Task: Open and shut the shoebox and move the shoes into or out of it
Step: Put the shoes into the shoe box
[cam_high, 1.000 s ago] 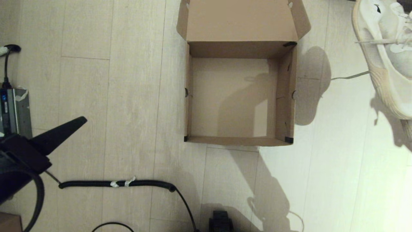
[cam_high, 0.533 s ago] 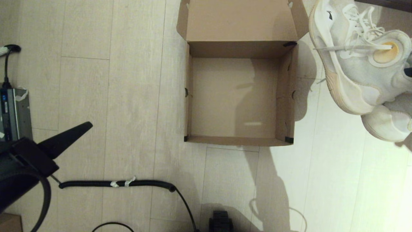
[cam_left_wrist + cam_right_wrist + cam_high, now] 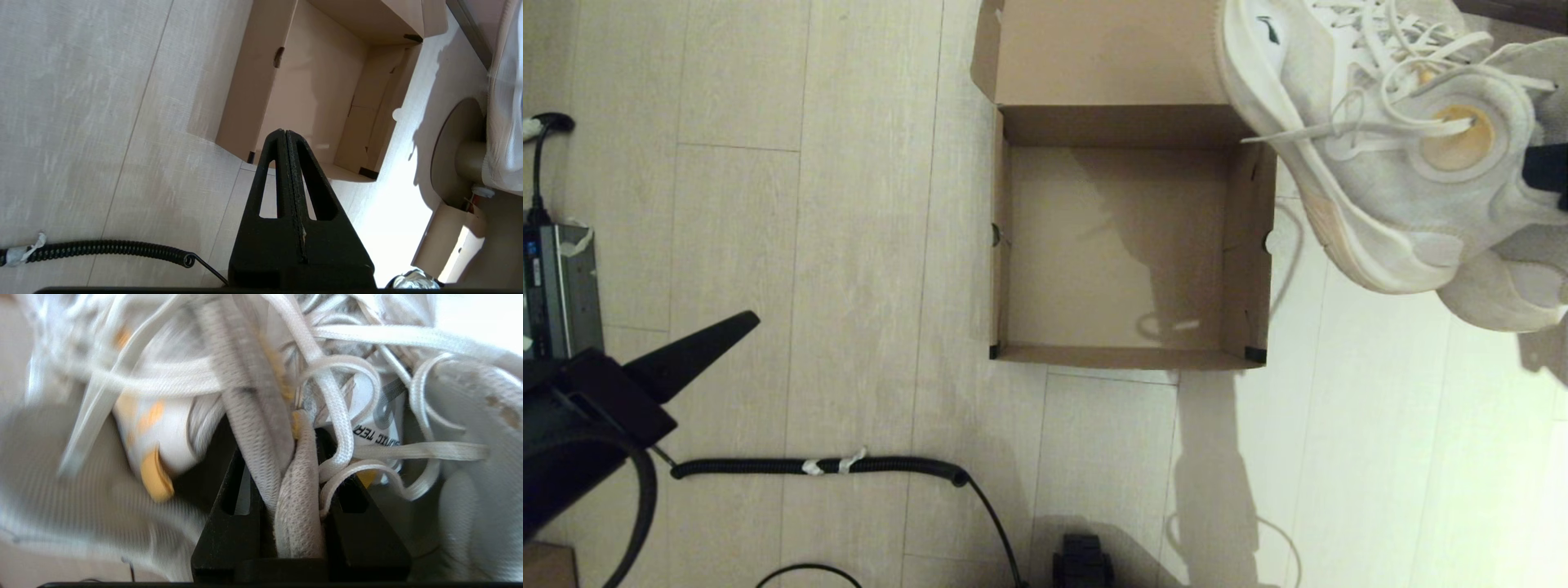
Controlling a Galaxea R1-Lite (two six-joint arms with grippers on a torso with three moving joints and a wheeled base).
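Observation:
The brown shoebox (image 3: 1127,356) stands open and empty on the floor, its lid (image 3: 1111,49) folded back on the far side. The two white shoes (image 3: 1372,163) hang together in the air at the upper right, one toe over the box's far right corner, laces dangling. My right gripper (image 3: 286,457) is shut on both mesh collars of the shoes (image 3: 470,416); in the head view only a black bit of this gripper (image 3: 1547,170) shows behind them. My left gripper (image 3: 743,322) hovers low at the left, shut and holding nothing, pointing at the box (image 3: 253,81).
A coiled black cable (image 3: 817,465) lies across the wooden floor in front of the box. A grey device (image 3: 560,286) sits at the left edge, a black object (image 3: 1082,563) at the bottom. A round pedestal base (image 3: 457,151) and a small carton (image 3: 449,232) stand right of the box.
The right gripper has carried both shoes leftward from the right edge, so one toe now overlaps the box's far right corner. The left gripper has shifted slightly.

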